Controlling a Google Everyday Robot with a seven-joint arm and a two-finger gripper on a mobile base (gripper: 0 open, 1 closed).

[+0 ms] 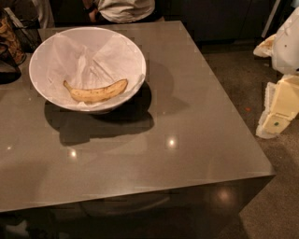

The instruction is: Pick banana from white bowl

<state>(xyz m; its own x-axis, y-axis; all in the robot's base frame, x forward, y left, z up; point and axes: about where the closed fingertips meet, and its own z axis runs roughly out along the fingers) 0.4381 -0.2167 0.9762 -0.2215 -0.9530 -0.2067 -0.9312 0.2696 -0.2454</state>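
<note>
The white bowl [51, 51] stands on the far left part of the grey table [196, 116] and is lined with crinkled white paper. The banana [96, 92], yellow with brown speckles, lies inside the bowl along its near wall, with its stem end to the left. My gripper [279, 105] shows as cream-white parts at the right edge of the camera view. It hangs over the floor beside the table, far to the right of the bowl and well apart from the banana.
A person [125, 9] is at the table's far edge, just behind the bowl. Dark bags [10, 44] sit at the far left. The table's front edge [140, 189] and right edge drop to a speckled floor [275, 196].
</note>
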